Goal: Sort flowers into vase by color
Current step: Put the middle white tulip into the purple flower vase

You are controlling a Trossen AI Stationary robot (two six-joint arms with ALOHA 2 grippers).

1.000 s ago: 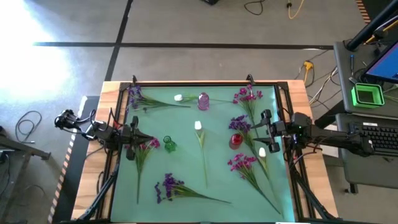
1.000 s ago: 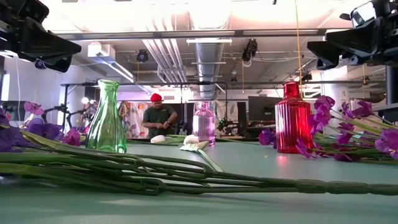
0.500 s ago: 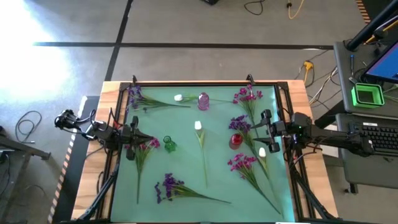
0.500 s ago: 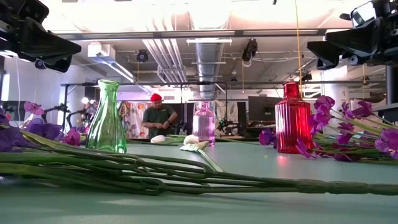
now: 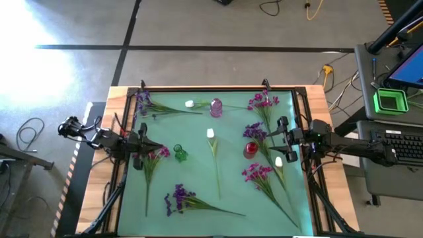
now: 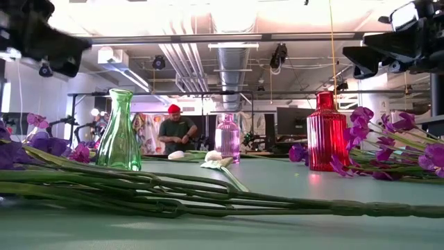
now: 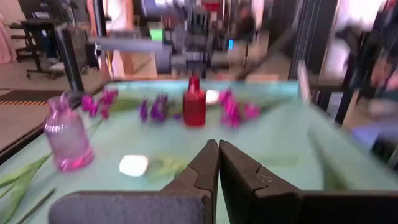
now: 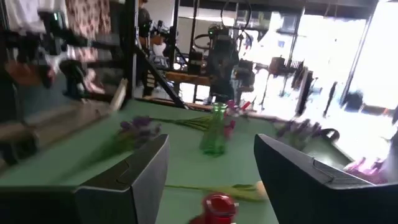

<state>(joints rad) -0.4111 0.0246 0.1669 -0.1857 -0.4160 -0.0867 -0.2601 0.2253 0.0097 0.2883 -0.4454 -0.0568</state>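
Note:
Flowers lie flat on the green mat (image 5: 198, 172): purple clusters (image 5: 142, 102) (image 5: 178, 196) (image 5: 254, 132), magenta clusters (image 5: 263, 102) (image 5: 258, 173) (image 5: 158, 153) and white buds (image 5: 190, 104) (image 5: 211, 134) (image 5: 279, 160). A green vase (image 5: 178, 153), a pink vase (image 5: 216, 107) and a red vase (image 5: 250, 149) stand upright on their bases. My left gripper (image 7: 217, 149) hangs shut over the mat's left edge, above the magenta cluster there, holding nothing. My right gripper (image 8: 211, 142) hangs open over the right edge, beside the red vase, with nothing between its fingers.
Black frame rails (image 5: 125, 125) run along the mat's edges. A keyboard (image 5: 403, 147) and a green box (image 5: 390, 101) sit on a bench to the right. In the low view a person (image 6: 175, 132) stands far behind the table.
My left gripper has tipped slightly upward while staying in place; the flowers and vases have not moved.

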